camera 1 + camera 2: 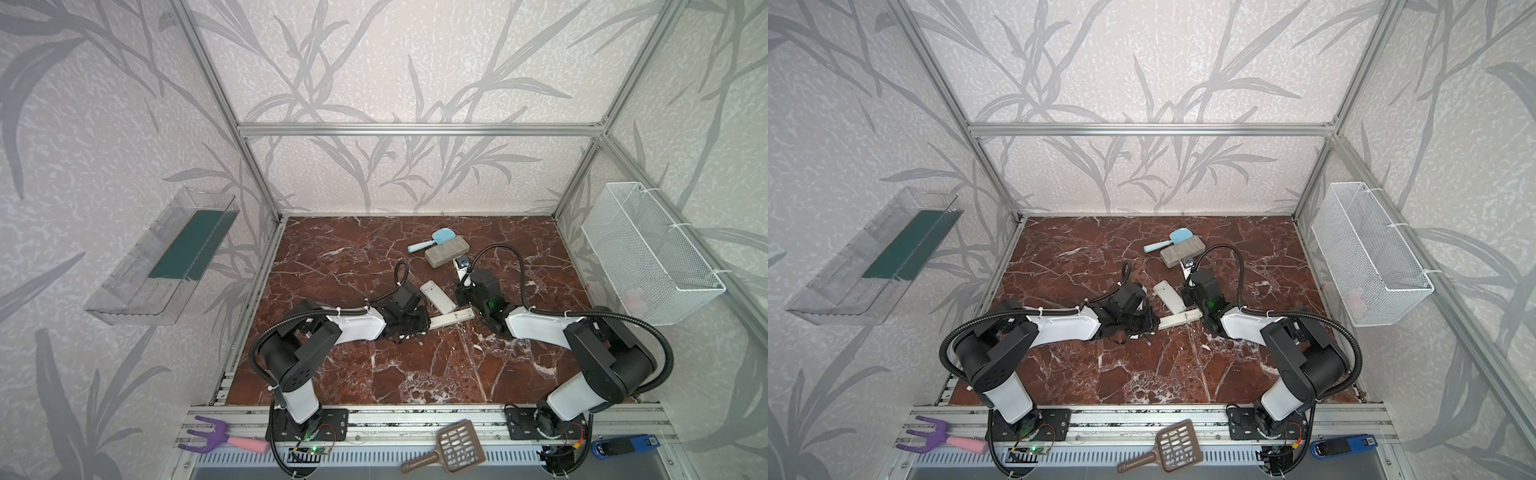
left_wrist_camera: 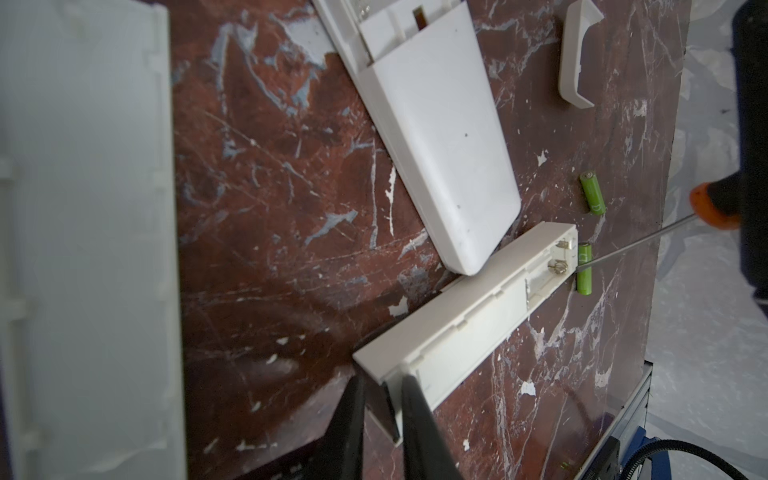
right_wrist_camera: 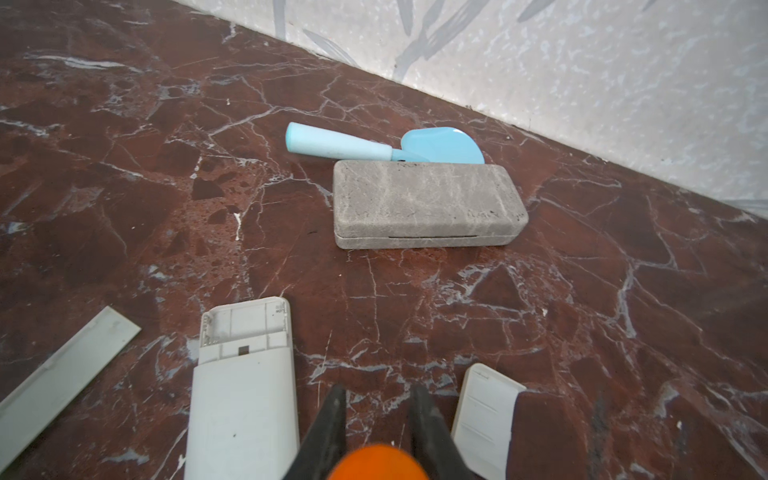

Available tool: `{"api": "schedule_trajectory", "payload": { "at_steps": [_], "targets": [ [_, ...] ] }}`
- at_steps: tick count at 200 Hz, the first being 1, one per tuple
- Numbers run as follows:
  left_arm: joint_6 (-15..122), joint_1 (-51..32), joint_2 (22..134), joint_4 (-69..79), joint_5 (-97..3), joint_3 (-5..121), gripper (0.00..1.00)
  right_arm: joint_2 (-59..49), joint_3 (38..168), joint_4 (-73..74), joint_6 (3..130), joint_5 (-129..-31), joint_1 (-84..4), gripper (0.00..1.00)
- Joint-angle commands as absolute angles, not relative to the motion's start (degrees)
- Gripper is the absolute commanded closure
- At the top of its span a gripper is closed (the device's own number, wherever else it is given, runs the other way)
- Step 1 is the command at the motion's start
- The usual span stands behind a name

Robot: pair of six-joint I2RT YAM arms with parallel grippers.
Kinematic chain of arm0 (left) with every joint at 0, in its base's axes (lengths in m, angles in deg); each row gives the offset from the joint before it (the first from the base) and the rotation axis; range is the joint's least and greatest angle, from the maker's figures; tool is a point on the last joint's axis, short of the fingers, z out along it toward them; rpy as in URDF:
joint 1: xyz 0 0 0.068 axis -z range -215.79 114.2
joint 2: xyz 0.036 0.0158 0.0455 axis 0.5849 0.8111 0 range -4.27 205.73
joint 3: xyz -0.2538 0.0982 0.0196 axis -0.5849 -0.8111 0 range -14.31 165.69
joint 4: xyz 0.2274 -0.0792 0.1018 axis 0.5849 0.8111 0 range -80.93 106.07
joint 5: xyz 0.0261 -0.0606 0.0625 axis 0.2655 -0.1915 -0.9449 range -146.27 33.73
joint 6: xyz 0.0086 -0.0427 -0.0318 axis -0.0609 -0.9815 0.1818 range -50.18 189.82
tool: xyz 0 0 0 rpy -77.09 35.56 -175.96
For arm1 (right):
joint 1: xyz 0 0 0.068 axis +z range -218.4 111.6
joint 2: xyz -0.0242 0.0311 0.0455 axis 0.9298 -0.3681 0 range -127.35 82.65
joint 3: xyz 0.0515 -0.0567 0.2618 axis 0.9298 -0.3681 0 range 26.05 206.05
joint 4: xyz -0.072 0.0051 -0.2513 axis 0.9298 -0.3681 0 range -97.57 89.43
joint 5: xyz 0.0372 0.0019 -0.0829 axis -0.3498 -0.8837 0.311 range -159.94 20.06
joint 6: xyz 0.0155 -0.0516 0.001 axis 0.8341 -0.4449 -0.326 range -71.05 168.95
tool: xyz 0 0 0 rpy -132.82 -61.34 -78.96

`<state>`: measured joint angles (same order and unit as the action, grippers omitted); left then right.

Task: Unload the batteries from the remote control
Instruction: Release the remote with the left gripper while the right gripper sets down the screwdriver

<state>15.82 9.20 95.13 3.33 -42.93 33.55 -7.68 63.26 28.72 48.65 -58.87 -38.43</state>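
left claw (image 2: 383, 380) clamps slim remote (image 2: 469, 307); right claw (image 3: 378, 390) grips screwdriver (image 3: 376, 463); wide remote (image 2: 440, 137) abuts, batteries (image 2: 592, 193) beside.

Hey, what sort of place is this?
Probably a robot lab test cell: an aluminium frame lined with leaf wallpaper, a left arm and right arm bolted to a front rail.

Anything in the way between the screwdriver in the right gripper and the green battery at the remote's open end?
Nothing visible. In the left wrist view the shaft of the screwdriver crosses right over that green battery, which lies just past the end of the remote. The second green battery lies apart, off the shaft's line.
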Motion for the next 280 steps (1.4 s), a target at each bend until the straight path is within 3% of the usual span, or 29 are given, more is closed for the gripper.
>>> {"api": "schedule_trajectory", "payload": {
  "at_steps": [1, 40, 97, 189, 280],
  "targets": [
    [16.6, 9.1, 95.1, 11.1, -44.8, 32.0, 0.81, -4.1, 63.3, 25.9, 53.0, -56.6, -39.8, 1.00],
    [17.5, 9.0, 93.7, 12.7, -45.4, 33.2, 0.80, 1.2, 64.4, 16.5, 58.9, -52.7, -44.2, 1.00],
    [20.4, 9.1, 91.6, 15.8, -46.3, 35.7, 0.73, 6.7, 68.8, 4.1, 56.3, -44.7, -47.2, 1.00],
    [26.0, 9.0, 88.6, 18.4, -46.2, 39.0, 0.57, -14.8, 95.4, -34.8, 54.4, -45.7, -53.9, 1.00],
    [30.9, 8.5, 82.8, 21.0, -49.7, 39.5, 0.55, -27.4, 108.4, -42.7, 54.7, -49.6, -56.5, 1.00]
  ]
}}
